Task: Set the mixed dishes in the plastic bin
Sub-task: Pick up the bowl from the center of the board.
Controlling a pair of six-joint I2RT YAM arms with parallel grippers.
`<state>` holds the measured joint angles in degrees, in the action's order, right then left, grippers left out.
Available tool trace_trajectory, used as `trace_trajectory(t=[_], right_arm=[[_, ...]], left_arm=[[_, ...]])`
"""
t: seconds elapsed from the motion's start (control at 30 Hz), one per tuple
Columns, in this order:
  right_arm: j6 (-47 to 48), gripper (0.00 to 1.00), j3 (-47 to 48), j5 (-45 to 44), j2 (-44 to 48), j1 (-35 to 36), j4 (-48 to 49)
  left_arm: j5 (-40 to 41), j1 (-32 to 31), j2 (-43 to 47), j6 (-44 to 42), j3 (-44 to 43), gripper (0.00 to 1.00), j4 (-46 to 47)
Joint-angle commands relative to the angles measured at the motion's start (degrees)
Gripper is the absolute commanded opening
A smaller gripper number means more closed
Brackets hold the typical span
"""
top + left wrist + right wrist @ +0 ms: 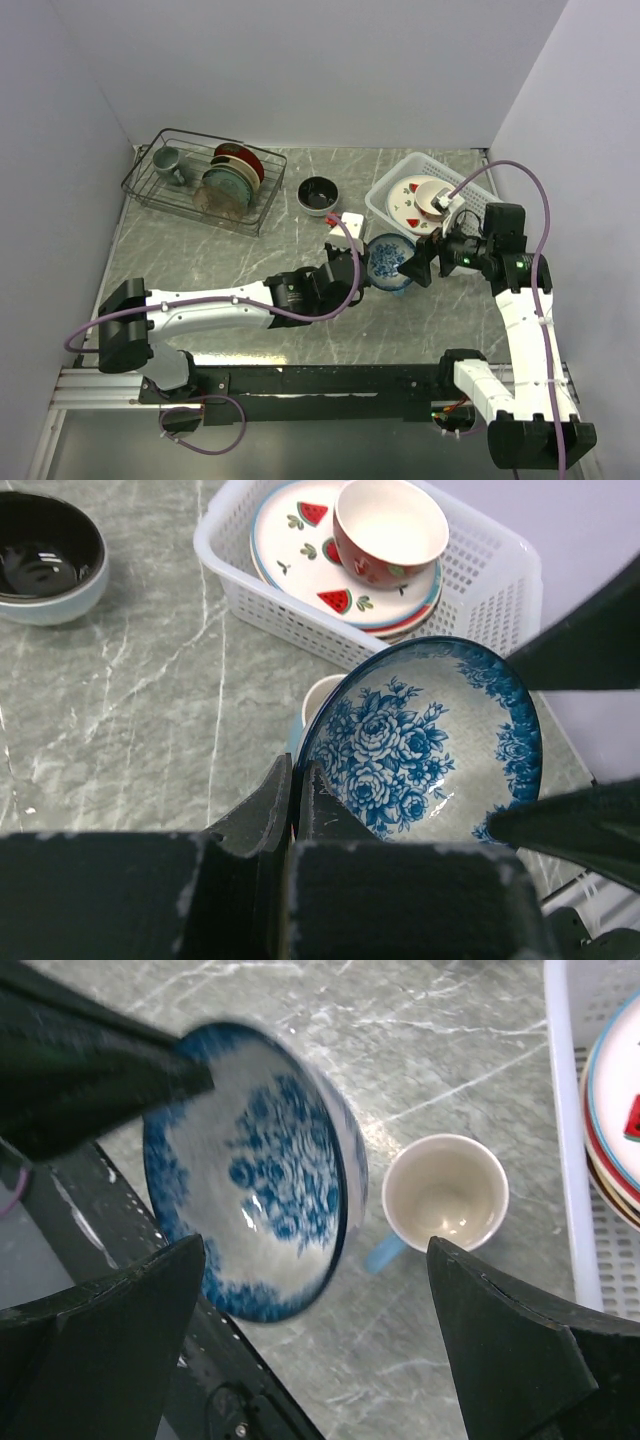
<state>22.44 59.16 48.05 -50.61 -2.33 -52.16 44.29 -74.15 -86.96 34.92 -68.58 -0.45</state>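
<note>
A: Left gripper (295, 780)?
B: Clenched on the rim of the blue-patterned bowl (430, 750), tilted beside the light blue mug (445, 1190), near the plastic bin (280, 615).
A: Right gripper (425, 262)?
B: Released, jaws wide, just beside the bowl.

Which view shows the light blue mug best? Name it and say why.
The right wrist view: the light blue mug shows nearly whole, mouth and handle. The left wrist view gives only a sliver of rim behind the blue-patterned bowl. The top view hides it.
</note>
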Motion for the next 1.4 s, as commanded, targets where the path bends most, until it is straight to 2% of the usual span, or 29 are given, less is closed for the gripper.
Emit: trace_trajectory(t=[0.0, 0.13, 0.23, 0.43, 0.6, 0.63, 0.73, 0.77, 0.83, 0.87, 0.93, 0.97, 1.07, 1.13, 1.3, 1.37], right_arm=[[-3.79, 1.00, 2.37, 0.65, -1.25, 0.66, 4.43], [-10.38, 0.99, 0.35, -4.18, -0.81, 1.45, 10.76], [-12.32, 0.93, 0.35, -7.52, -1.16, 2.06, 12.87], [-13.29, 0.49, 1.31, -12.54, -2.30, 5.93, 13.40], [-12.95, 0.31, 0.52, -15.08, -2.47, 7.60, 13.49], [-12.68, 0.19, 0.70, -15.35, -2.56, 7.69, 13.32], [-11.98, 0.00, 1.40, -16.50, -2.74, 7.78, 12.70], [-11.89, 0.00, 1.66, -16.93, -2.65, 7.69, 13.13], [-11.36, 0.00, 2.19, -16.68, -2.39, 7.16, 13.31], [-11.36, 0.00, 2.28, -16.41, -2.48, 6.73, 13.57], [-11.45, 0.00, 2.54, -15.02, -2.74, 4.97, 13.75], [-11.54, 0.00, 2.54, -14.57, -3.00, 4.53, 14.10], [-12.50, 0.00, 2.72, -12.46, -3.62, 1.20, 15.95], [-13.29, 0.00, 2.89, -11.15, -4.32, -1.00, 17.09], [-15.22, 0.00, 3.25, -10.79, -5.38, -4.35, 19.90], [-15.84, 0.00, 2.90, -11.57, -5.82, -5.32, 21.92]], left_arm=[[2.11, -0.64, 0.30, 2.53, -4.02, 0.01, 4.22], [0.88, -1.00, 0.74, 2.44, -3.05, 0.01, 6.42], [1.76, -1.44, 0.21, 3.57, -3.49, 0.01, 6.43], [4.40, -1.79, -0.76, 8.50, -4.28, 0.01, 4.84], [4.66, -1.96, -0.58, 8.41, -4.11, 0.01, 6.42], [4.23, -1.96, -0.49, 8.24, -4.02, 0.01, 7.29], [1.86, -1.96, 0.03, 5.88, -3.32, 0.01, 9.22], [0.98, -1.96, 0.30, 5.43, -2.97, 0.01, 9.32], [-1.57, -1.79, 1.87, 2.81, -1.74, 0.18, 9.76], [-3.93, -1.79, 2.66, 2.01, -1.04, 0.43, 10.37], [-6.84, -1.53, 5.55, -0.27, 2.12, 0.61, 11.51], [-9.64, -1.44, 6.70, -0.72, 3.44, 0.74, 12.39], [-12.82, -0.47, 11.18, -2.22, 7.83, 0.93, 11.27], [-12.92, 0.75, 14.60, -2.66, 9.86, 0.99, 9.68], [-17.46, 6.20, 24.09, -4.76, 15.30, 0.99, 4.42], [-20.11, 10.94, 26.92, -6.17, 16.28, 0.99, 2.31]])
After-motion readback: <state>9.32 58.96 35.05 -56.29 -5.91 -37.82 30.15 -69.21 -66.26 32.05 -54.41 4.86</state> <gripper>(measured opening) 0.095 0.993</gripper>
